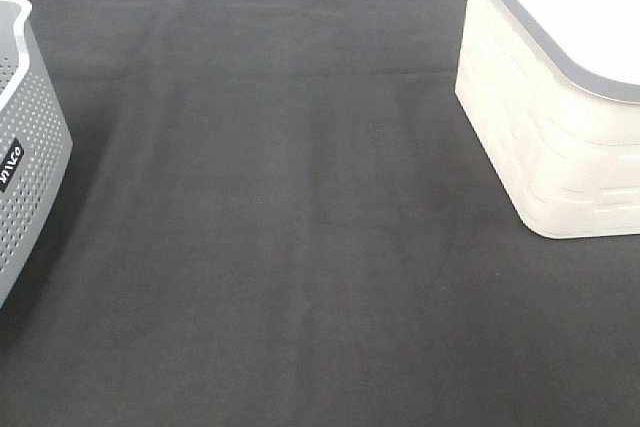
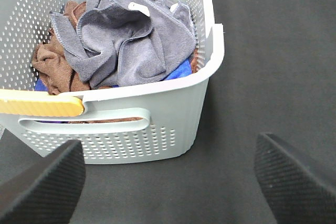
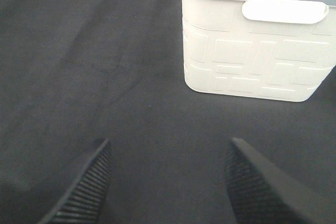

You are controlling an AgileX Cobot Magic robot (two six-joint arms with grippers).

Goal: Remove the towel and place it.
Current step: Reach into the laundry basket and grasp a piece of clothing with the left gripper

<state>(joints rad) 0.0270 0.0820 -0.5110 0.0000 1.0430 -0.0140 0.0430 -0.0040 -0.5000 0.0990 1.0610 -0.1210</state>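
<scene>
The greyish-purple towel (image 2: 128, 38) lies crumpled on top of other cloths inside a grey perforated basket (image 2: 173, 108); a small white tag (image 2: 138, 8) shows on it. That basket stands at the left edge of the exterior high view (image 1: 25, 147), where the towel is hidden. My left gripper (image 2: 168, 182) is open and empty, apart from the basket, with its fingers (image 2: 44, 187) over the black table covering. My right gripper (image 3: 168, 182) is open and empty over the black covering, short of a white basket (image 3: 252, 51). Neither gripper shows in the exterior high view.
Brown cloth (image 2: 52, 64) and blue cloth (image 2: 178, 72) lie under the towel in the grey basket. The white basket with a grey rim (image 1: 550, 117) stands at the back right. A black covering (image 1: 300, 227) spans the table between the two baskets.
</scene>
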